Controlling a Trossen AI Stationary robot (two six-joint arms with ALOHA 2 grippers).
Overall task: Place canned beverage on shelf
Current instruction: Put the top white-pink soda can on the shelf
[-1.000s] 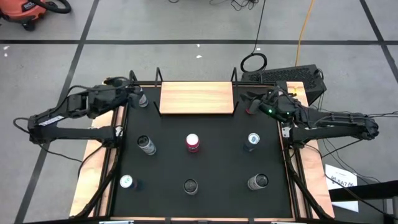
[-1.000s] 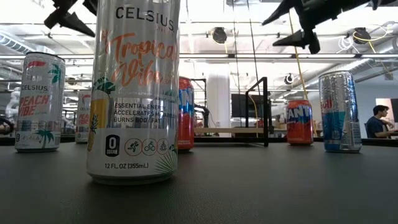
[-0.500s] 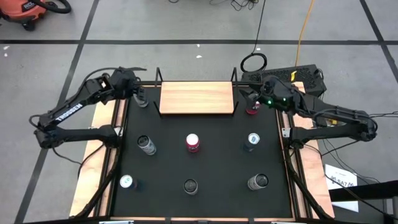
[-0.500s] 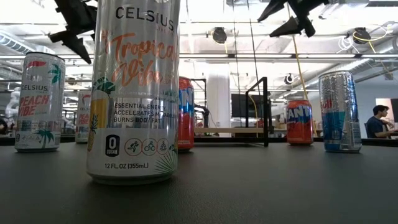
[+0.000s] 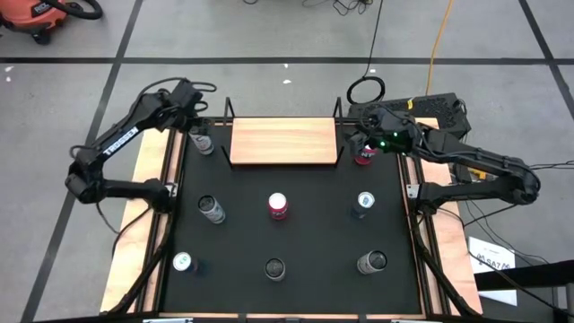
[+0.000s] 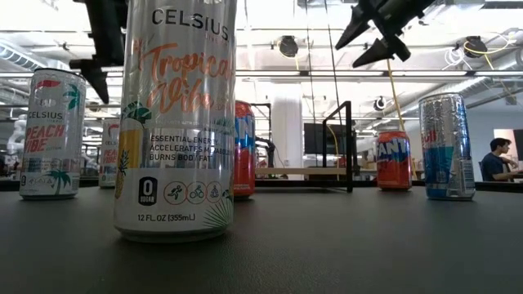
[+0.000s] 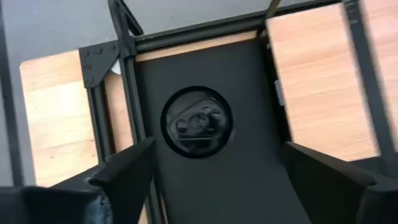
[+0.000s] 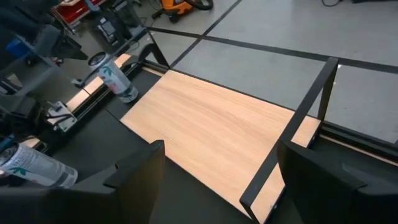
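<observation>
A grey tiled workshop floor surrounds the tabletop [image 5: 134,206], whose wide black mat [image 5: 296,242] carries eight scattered drink cans in the overhead view. Nearest the front edge, at 6 o'clock, stand three cans, a tall silver Celsius can [image 6: 175,118] looming closest to the low camera; a red-topped can [image 5: 278,205] marks the centre. At 11 o'clock the left gripper [image 5: 192,109] hangs above a dark-lidded silver can [image 7: 197,121], jaws spread wide on either side of it; a descent slightly off-centre could strike the rim and topple it. At 1 o'clock the right gripper [image 5: 363,141] hovers over a red soda can [image 5: 364,159] just beside the shelf's black post, jaws also wide; a finger could snag that frame. Farthest back, at 12 o'clock, sits the light wooden rectangular shelf [image 5: 283,141] with thin black metal end posts, its pale board bare, between both arms.
</observation>
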